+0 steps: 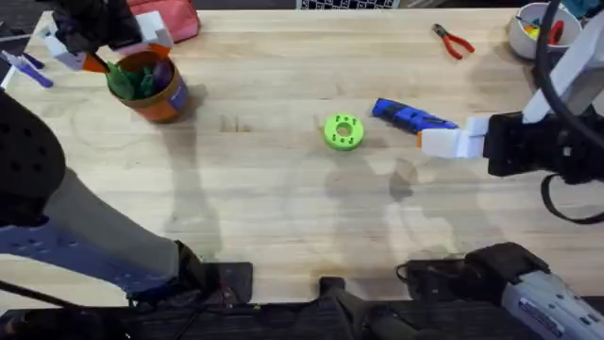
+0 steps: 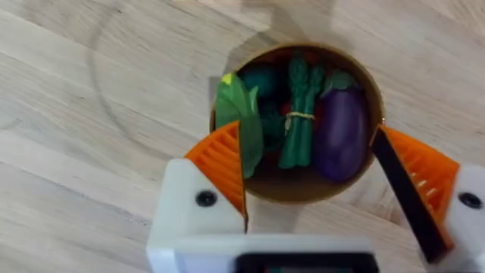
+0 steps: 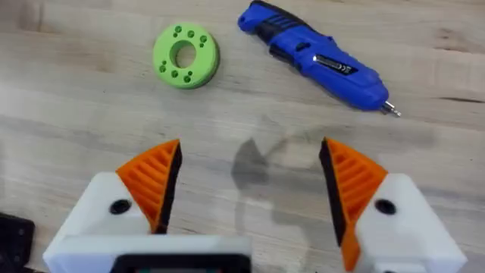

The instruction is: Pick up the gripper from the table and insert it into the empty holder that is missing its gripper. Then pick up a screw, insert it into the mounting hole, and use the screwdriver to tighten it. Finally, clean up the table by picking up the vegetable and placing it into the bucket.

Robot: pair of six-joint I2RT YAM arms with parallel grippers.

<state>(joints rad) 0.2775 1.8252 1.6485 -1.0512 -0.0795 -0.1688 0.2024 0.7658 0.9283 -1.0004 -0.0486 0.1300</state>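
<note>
The orange-brown bucket point(image 1: 159, 93) point(image 2: 250, 186) stands at the table's far left. Inside it lies the slim dark green vegetable point(image 2: 298, 114), tied like a bundle, between a leafy green toy point(image 2: 236, 106) and a purple eggplant point(image 2: 341, 133). My left gripper point(image 1: 123, 59) point(image 2: 311, 163) hovers open right above the bucket with nothing between its orange pads. The blue screwdriver point(image 1: 411, 115) point(image 3: 318, 61) lies on the table right of centre. My right gripper point(image 1: 444, 138) point(image 3: 250, 171) is open and empty just short of it, over bare wood. The loose gripper, the empty holder and the screw are out of view.
A bright green disc point(image 1: 343, 131) point(image 3: 186, 54) lies left of the screwdriver. Red-handled pliers point(image 1: 454, 42) and a white bowl point(image 1: 525, 36) sit at the far right, and a pink pouch point(image 1: 170, 19) lies behind the bucket.
</note>
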